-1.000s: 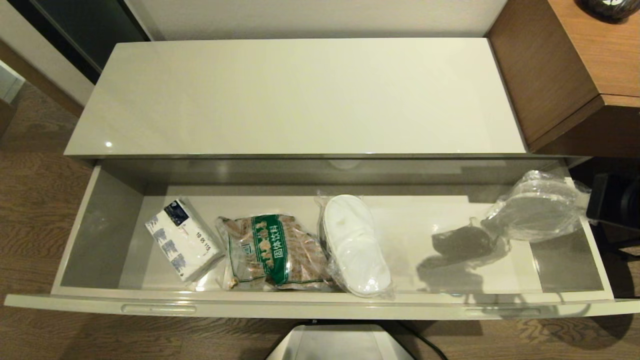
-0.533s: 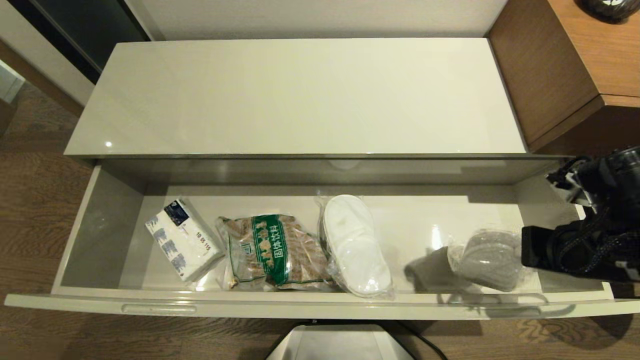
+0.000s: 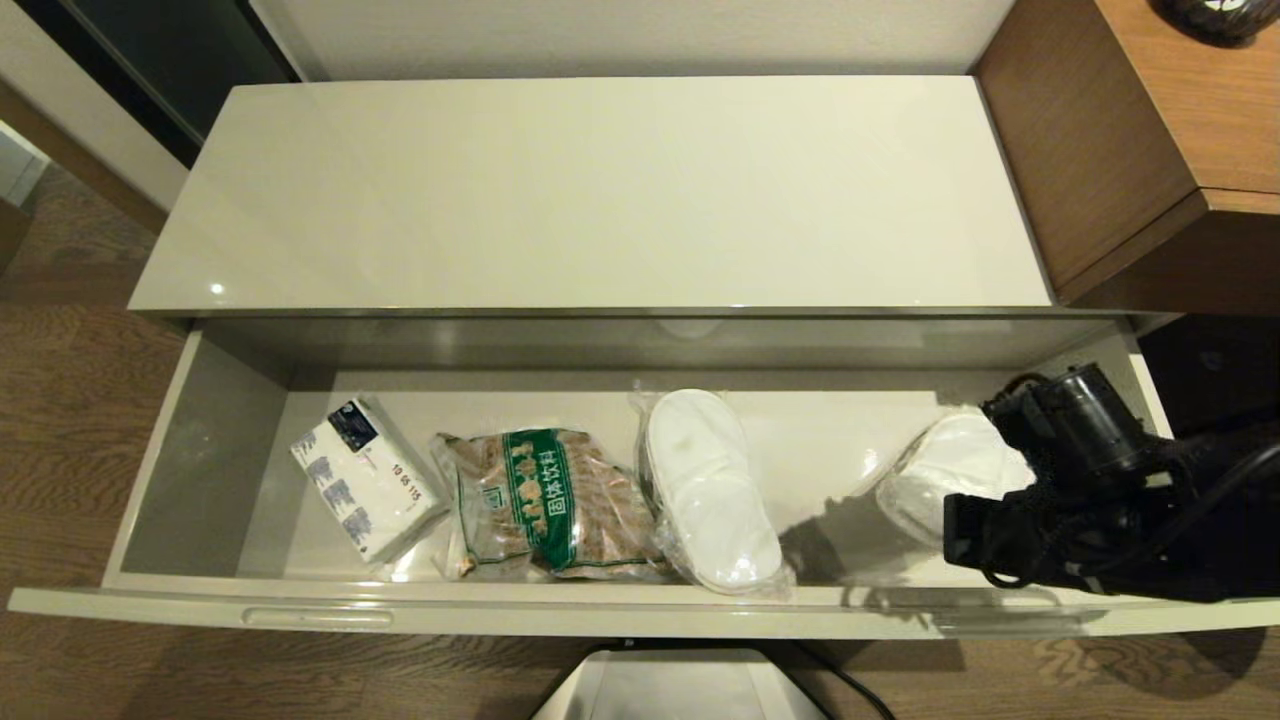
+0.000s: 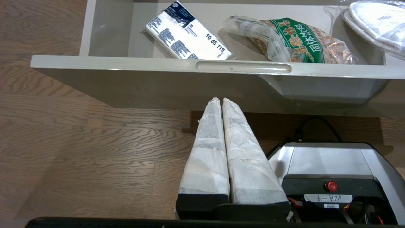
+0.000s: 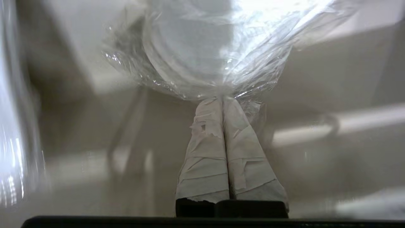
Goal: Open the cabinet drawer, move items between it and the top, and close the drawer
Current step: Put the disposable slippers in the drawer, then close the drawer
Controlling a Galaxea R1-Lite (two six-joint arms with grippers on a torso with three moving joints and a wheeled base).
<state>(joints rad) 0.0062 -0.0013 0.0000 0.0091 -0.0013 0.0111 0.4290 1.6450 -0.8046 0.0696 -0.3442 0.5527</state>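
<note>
The cabinet drawer stands pulled out below the glossy cream top, which is bare. One bagged white slipper lies in the drawer's middle. A second bagged slipper is inside the drawer's right part, and my right gripper is shut on the edge of its plastic bag. In the right wrist view the bag bunches at the closed tips of the right gripper. My left gripper is shut and empty, low in front of the drawer front.
A white-and-blue tissue pack and a clear bag of brown pieces with a green label lie in the drawer's left half. A taller brown wood desk adjoins the cabinet on the right. The robot's base sits under the drawer front.
My right arm has come into view from the right, carrying the bagged slipper from above the drawer's right end down into the drawer and leftward. Nothing else has moved.
</note>
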